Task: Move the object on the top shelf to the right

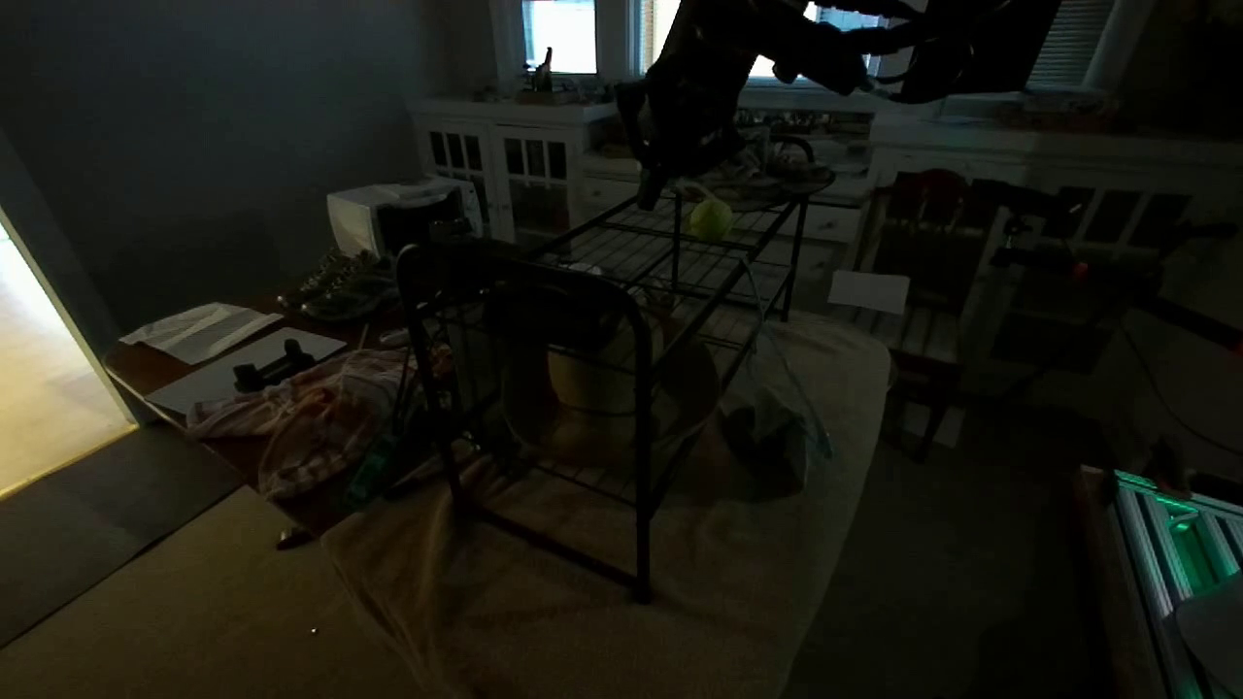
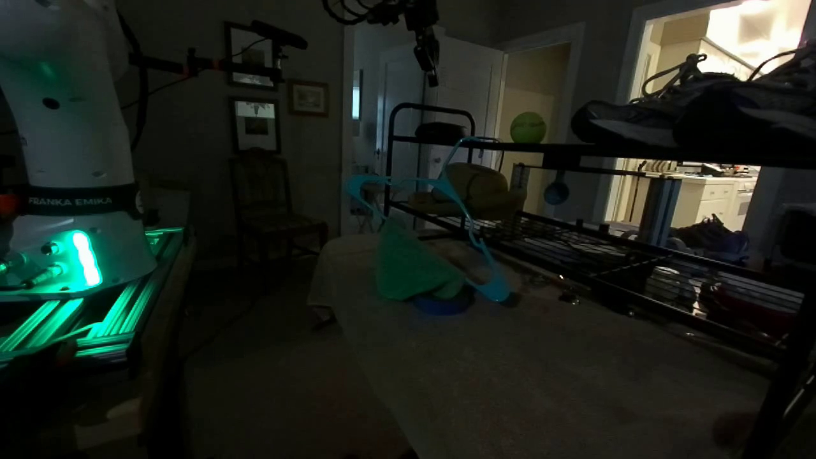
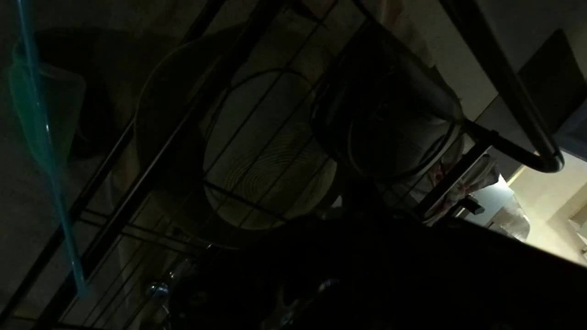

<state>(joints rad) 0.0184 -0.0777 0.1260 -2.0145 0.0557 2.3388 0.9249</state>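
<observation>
Approach, probably: black hand (image 2: 432, 75) — opening indiscernible, nothing visibly held — above black wire-grid top shelf (image 2: 612, 152), whose dark rounded object (image 2: 440, 131), likely target, lies toward cloth-covered worktop (image 2: 574, 370)'s far edge in an exterior view. Next: lower, grasp.

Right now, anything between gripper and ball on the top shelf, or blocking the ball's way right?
Nothing visible between the gripper and the ball. To the ball's right in an exterior view, past a gap, shoes stand on the top shelf; they could block a longer move.
</observation>
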